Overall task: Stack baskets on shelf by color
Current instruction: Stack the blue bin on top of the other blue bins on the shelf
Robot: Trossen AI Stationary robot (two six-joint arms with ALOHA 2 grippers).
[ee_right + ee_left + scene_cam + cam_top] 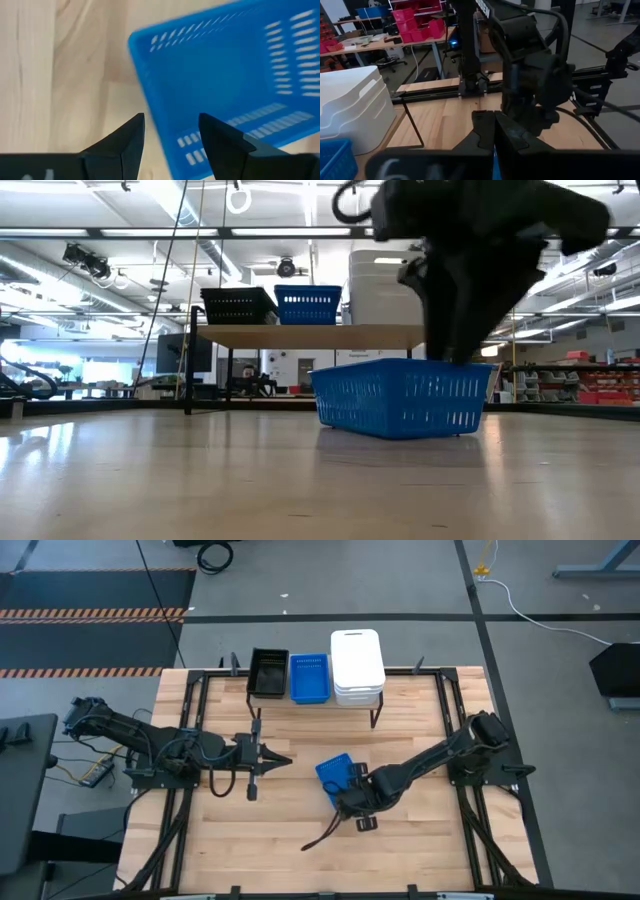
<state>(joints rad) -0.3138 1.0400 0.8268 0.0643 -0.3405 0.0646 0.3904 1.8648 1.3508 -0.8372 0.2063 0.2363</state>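
I see my left gripper [285, 758] held high over the counter [280, 840], jaws clenched on nothing. On the shelf [310, 335] stand a black basket [268, 673], a blue basket [309, 678] and the white stack [357, 667]. My right gripper [170, 132], jaws released, straddles the loose blue basket's [335, 775] wall on the counter.
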